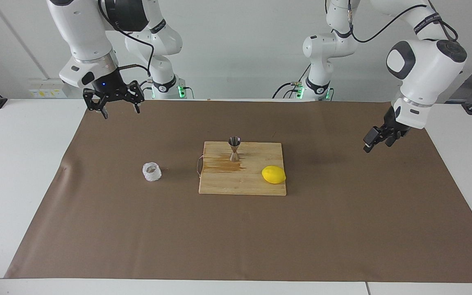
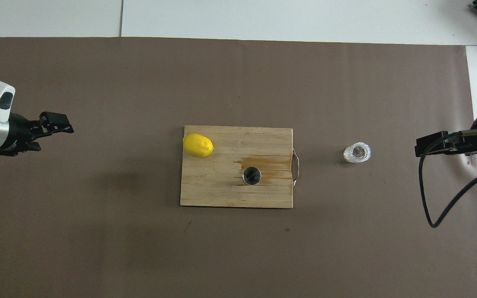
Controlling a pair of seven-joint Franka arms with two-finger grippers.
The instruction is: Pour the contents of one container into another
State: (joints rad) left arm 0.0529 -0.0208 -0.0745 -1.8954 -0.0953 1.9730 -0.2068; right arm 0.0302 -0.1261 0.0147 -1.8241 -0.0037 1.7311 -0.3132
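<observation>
We are at the start: the crinkly white cup (image 1: 151,171) sits untouched on the brown mat, beside the board with the steel jigger (image 1: 234,148). Both claws, right (image 1: 116,107) and left (image 1: 377,140), hang spread apart and empty. Next, we judge, the right claw must descend onto the cup.

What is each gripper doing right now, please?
Left gripper: open, holding nothing, over the brown mat.
Right gripper: open, holding nothing, over the mat.

Facing view: high, distant, towards the robots. Overhead view: steeply downward, opposite heading. Both share the rectangular wooden cutting board (image 1: 242,169) (image 2: 222,182).
</observation>
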